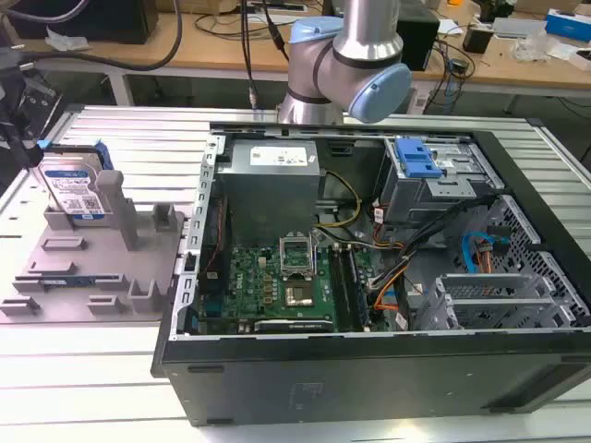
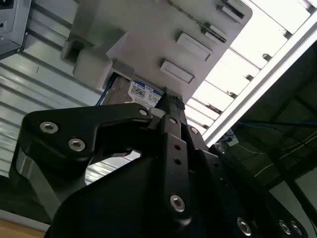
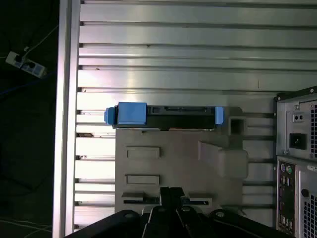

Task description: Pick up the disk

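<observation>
Disk (image 1: 74, 192): standing on edge in grey holder (image 1: 88, 272), exterior view's left (blue rails visible) | Hand (image 3: 171, 191): fingers pressed together, empty, apart from disk | Open case (image 1: 369, 277): beside holder on worktop (image 1: 120, 138)

We take the grey holder tray (image 1: 55, 277) as landmark. Open air above it. At its far end the disk (image 1: 74, 189) stands on edge in a slot, with a tall grey post (image 1: 118, 198) just beside it on the exterior view's right. The open computer case (image 1: 369, 388) walls the tray's exterior-view right edge. Bare slatted table (image 1: 83, 369) lies free on the tray's near side.
</observation>
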Controlling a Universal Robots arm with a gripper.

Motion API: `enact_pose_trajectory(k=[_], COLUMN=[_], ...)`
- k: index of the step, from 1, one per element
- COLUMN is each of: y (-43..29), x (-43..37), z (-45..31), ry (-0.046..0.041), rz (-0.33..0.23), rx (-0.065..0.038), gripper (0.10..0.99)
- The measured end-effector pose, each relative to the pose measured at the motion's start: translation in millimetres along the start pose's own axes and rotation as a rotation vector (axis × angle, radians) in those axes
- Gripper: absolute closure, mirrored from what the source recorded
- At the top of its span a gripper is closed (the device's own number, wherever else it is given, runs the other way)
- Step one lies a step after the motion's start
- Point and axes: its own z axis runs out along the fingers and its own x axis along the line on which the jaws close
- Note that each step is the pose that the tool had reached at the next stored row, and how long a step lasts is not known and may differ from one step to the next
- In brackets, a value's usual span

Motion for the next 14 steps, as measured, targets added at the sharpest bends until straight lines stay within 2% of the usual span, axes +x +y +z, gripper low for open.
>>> enact_pose_trajectory(k=[12,14], y=[0.0,0.0], x=[0.0,0.0], z=[0.0,0.0], ry=[0.0000,0.0004], rz=[0.000,-0.013], rx=[0.000,0.000], gripper=[0.980,0.980])
